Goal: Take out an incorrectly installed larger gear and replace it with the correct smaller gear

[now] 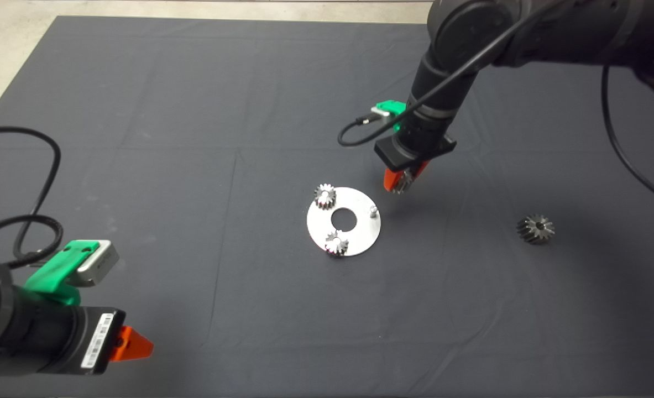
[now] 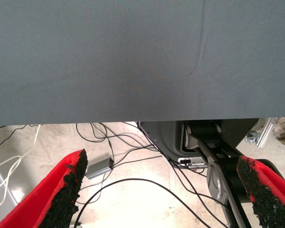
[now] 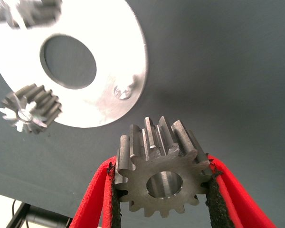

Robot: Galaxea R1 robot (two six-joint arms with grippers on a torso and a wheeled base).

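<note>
One bare pin (image 1: pixel 373 209) waits on the plate (image 1: pixel 360 239); the right gripper (image 1: pixel 399 183) grips the smaller gear (image 3: pixel 162 173) just beside it. A misaligned bore could jam. The larger gear (image 1: pixel 535 228) lies well apart; the left gripper (image 2: pixel 164 190) is parked, spread.

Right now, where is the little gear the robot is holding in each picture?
Head view: the smaller gear sits in the right gripper, just up and right of the round plate.
Left wrist view: not there, only mat and floor.
Right wrist view: the gear fills the space between the fingers.
Shared landmark: the plate's bare pin.
</note>
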